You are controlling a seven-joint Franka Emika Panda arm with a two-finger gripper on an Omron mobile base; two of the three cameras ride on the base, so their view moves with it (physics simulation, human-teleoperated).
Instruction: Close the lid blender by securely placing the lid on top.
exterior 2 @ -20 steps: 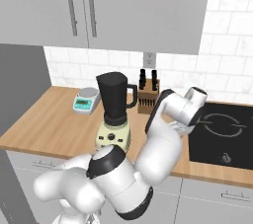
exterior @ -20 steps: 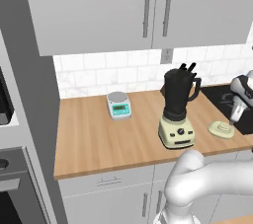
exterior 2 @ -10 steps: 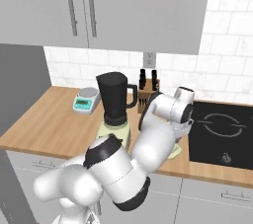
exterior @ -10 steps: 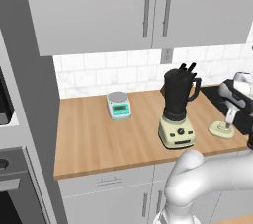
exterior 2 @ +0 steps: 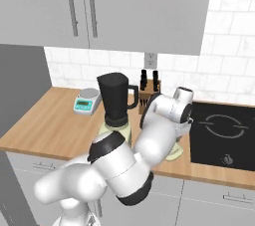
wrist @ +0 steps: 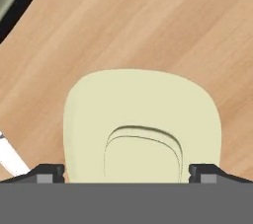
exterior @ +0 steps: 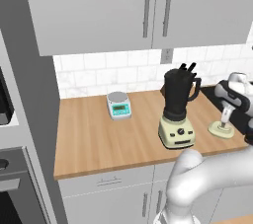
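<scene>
Cream-yellow and not yet lifted, the lid (wrist: 142, 129) lies flat on the wooden table (exterior: 99, 139), its raised centre knob pointing up, to the right of the blender (exterior: 179, 109) and clear of it, near the black cooktop (exterior 2: 224, 130). Directly above it hangs the tool (wrist: 127, 172), its two dark finger tips spread wide, one on each side of the disc and outside the knob; in the hand view neither tip appears to touch the lid, and nothing is held. From the left base view the arm's wrist comes down over the lid near the table's right end.

The blender's near-black jar stands upright on its squat cream base, handle to the side, its top open and uncovered. Behind it sit a light wood knife block (exterior 2: 148, 90) against the tiled wall and, further left, a small grey scale (exterior: 119, 105) with a teal display, well apart from the work.

By these pictures, the task is at its early stage: the approach to the lid looks nearly complete, but the grasp itself is not made. What seems left is to lower and close on the knob or rim, raise the lid, carry it across to the jar's mouth, and seat it squarely. Judging by the low, flat disc, a clean pinch on the knob will likely matter most.
</scene>
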